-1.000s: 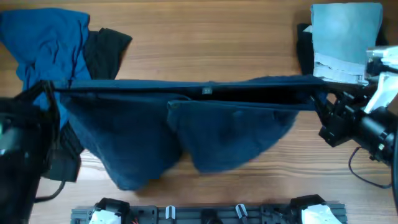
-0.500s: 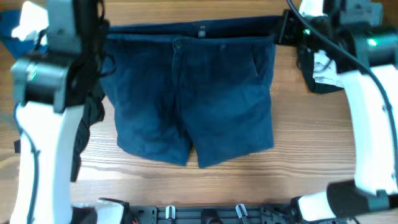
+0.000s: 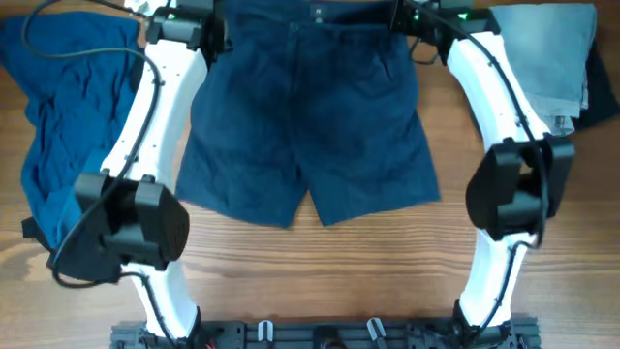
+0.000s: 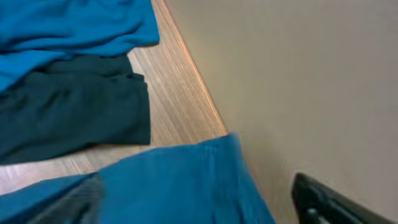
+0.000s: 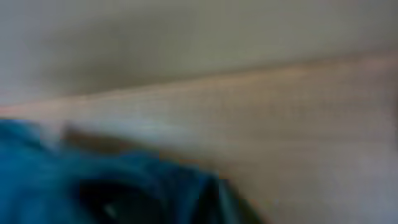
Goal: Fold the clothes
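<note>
The dark navy denim shorts [image 3: 310, 116] of the clothes lie spread flat mid-table, waistband at the far edge and legs toward me. My left gripper [image 3: 211, 21] is at the waistband's left corner. In the left wrist view this gripper [image 4: 199, 208] is open, its fingers [image 4: 326, 202] wide apart with blue cloth [image 4: 180, 186] lying loose between them. My right gripper [image 3: 409, 15] is at the waistband's right corner. The right wrist view is badly blurred; dark blue cloth [image 5: 93, 186] fills its lower left, and the jaws cannot be made out.
A bright blue garment [image 3: 68, 107] is heaped at the left, with a dark piece [image 4: 68, 112] beside it. At the back right, pale denim [image 3: 542, 58] lies on a black piece [image 3: 603, 78]. Both white arms stretch across the table beside the shorts.
Both arms have dropped from high up and reached to the far edge, laying the shorts flat and farther back. The left gripper's fingers have opened off the waistband.
</note>
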### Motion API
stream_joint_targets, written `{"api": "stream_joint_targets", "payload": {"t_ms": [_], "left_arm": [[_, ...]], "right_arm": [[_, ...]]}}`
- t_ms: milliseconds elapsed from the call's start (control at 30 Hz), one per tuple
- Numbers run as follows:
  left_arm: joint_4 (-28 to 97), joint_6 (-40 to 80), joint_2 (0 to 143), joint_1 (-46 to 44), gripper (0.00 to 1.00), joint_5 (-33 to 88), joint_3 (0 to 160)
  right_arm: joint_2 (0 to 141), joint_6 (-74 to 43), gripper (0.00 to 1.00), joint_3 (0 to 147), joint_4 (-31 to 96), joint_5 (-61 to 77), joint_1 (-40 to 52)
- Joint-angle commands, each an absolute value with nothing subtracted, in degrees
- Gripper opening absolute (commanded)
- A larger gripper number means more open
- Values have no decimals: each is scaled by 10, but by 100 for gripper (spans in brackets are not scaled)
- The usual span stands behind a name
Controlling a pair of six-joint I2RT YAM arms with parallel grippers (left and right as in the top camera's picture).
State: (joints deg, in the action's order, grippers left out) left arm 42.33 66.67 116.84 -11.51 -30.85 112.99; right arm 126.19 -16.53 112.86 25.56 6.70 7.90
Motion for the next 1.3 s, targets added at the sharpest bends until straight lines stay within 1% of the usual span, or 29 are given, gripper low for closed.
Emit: {"api": "stream_joint_targets", "payload": {"t_ms": [0, 33, 100, 167, 233, 367, 433, 467, 500, 533, 567, 667, 733, 800, 867, 933, 967, 1100, 1133, 1267], "left_arm": [[392, 659, 1199, -110, 100, -329, 1137], [391, 649, 1202, -110, 100, -329, 1137], [390, 580, 1200, -110, 100, -329, 1137], [398, 509, 1198, -112, 100, -320, 1137], [455, 466, 1190, -116, 100, -282, 1137], [598, 466, 1177, -119, 100, -215, 1137], [662, 466, 1176, -119, 100, -198, 1137], [687, 467, 1176, -119, 100, -191, 1137], [716, 467, 1176, -119, 100, -185, 1137], [741, 465, 1176, -119, 100, -178, 1137], [751, 451, 1176, -119, 100, -169, 1137], [776, 392, 1176, -119, 95, -114, 1136], [801, 359, 1176, -121, 92, -75, 1136], [825, 360, 1174, -130, 89, -75, 1136], [840, 360, 1165, -143, 88, -75, 1136], [848, 365, 1136, -165, 89, -75, 1136], [849, 367, 1119, -176, 100, -78, 1136], [881, 446, 1053, -208, 100, -134, 1136], [891, 471, 1039, -215, 100, -138, 1135], [885, 536, 1032, -236, 100, -137, 1088]], "right_arm": [[1300, -187, 95, 1138, 166, 31, 74], [1302, -187, 100, 1138, 151, 26, 74], [1296, -184, 100, 1138, 139, 19, 73], [1279, -182, 100, 1138, 167, 26, 68], [1248, -180, 100, 1138, 253, 46, 61], [1202, -185, 100, 1138, 503, 47, 43], [1198, -198, 100, 1138, 602, 47, 35], [1198, -197, 99, 1137, 649, 47, 32], [1198, -196, 96, 1129, 681, 47, 30], [1198, -194, 96, 1117, 703, 44, 30], [1198, -193, 95, 1110, 709, 43, 30], [1198, -191, 94, 1089, 743, 48, 31], [1193, -182, 91, 1076, 753, 63, 35], [1173, -180, 90, 1051, 753, 71, 43], [1141, -179, 90, 1024, 751, 69, 52], [1077, -178, 90, 981, 743, 69, 58], [1042, -178, 90, 962, 740, 69, 59], [930, -180, 94, 885, 716, 69, 60], [894, -182, 94, 835, 696, 71, 60], [869, -197, 89, 680, 605, 77, 59]]}}
